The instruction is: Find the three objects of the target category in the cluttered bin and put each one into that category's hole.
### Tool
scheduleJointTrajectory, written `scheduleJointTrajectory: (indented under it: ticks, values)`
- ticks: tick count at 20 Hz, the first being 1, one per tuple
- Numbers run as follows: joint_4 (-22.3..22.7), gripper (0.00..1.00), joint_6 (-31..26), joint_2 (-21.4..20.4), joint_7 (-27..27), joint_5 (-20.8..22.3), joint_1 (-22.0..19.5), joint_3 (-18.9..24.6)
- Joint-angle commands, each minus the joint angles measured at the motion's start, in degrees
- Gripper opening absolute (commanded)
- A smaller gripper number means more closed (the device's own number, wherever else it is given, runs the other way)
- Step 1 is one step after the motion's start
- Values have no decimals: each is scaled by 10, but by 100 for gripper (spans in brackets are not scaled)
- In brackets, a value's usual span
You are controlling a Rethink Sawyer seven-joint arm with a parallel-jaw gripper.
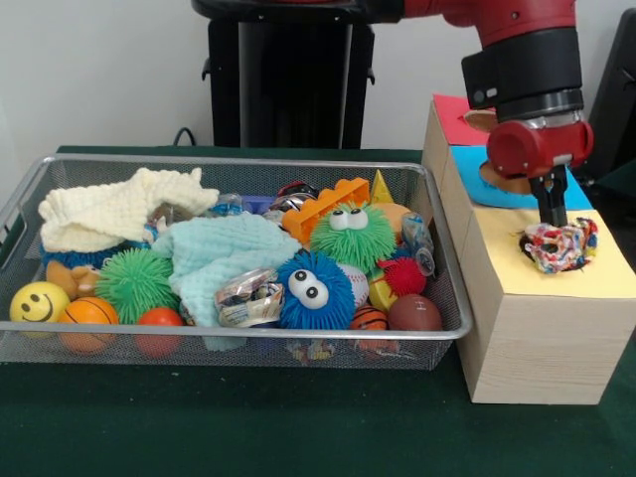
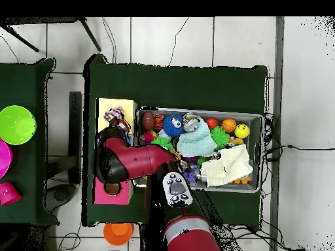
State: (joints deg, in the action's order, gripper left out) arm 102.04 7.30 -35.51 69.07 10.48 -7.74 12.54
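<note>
Green cloth covers your bench; at its corner the gripper (image 1: 550,221) pinches a printed cloth bundle (image 1: 559,245) over the yellow-ringed hole (image 1: 532,241). Soft, light, crushable: grip its ruffles.

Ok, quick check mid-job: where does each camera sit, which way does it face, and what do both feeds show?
Front view: across the table, facing the robot; sees the wire bin, the wooden box and the red arm descending, gripper at a printed cloth bundle on the yellow-ringed hole.
Overhead view: above, looking straight down, base at bottom; arm reaches over the box.
Shared: bin, bundle, mint cloth.
</note>
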Motion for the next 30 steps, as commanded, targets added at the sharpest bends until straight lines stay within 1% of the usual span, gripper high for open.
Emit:
scheduleJointTrajectory:
  ticks: [1, 3, 5, 6, 7, 10, 14, 17, 19, 20, 23, 24, 25, 29, 30]
  values:
    - [-108, 0, -139, 118, 7, 23, 26, -23]
    - [-127, 0, -174, 139, -9, 31, 34, -39]
    - [-136, 0, -202, 148, -15, 37, 36, -43]
    - [-147, 0, -228, 155, -20, 37, 41, -48]
    - [-157, 0, -239, 163, -19, 37, 45, -51]
    - [-166, 0, -239, 171, -6, 43, 48, -52]
    - [-155, 0, -238, 158, 4, 55, 38, -38]
    - [-152, 0, -259, 153, 0, 60, 35, -35]
    - [-153, 0, -283, 150, -7, 60, 35, -34]
    - [-160, 0, -316, 149, -15, 58, 40, -40]
    - [-173, 0, -393, 144, -28, 60, 57, -61]
    - [-177, 0, -407, 143, -30, 61, 58, -62]
    - [-181, 0, -433, 142, -36, 63, 61, -66]
    - [-209, 0, -549, 144, -72, 88, 80, -88]
    - [-223, 0, -588, 149, -82, 95, 84, -91]
